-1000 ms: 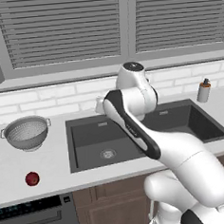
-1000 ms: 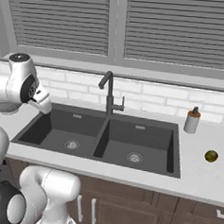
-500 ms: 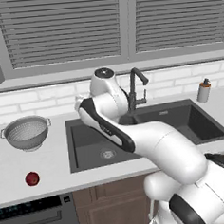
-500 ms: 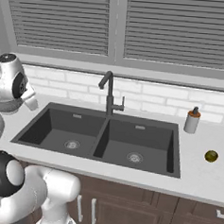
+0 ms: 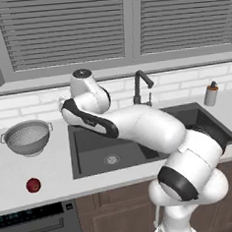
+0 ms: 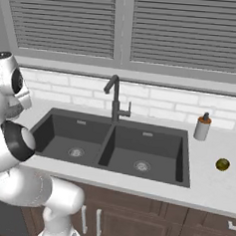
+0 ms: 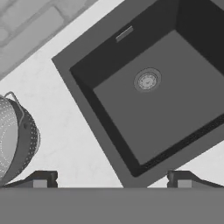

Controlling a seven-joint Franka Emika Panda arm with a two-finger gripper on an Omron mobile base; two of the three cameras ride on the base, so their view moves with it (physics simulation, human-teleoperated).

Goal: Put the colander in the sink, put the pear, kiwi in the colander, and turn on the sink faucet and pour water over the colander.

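The colander sits on the bench at the frame's left, beside the sink. Rigid, likely light metal; grip its thin rim or a side handle. The tool is spread wide, holding nothing.

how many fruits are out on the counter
2: the dark red pear on the counter left of the sink, in front of the colander; the olive-yellow kiwi on the counter right of the sink.
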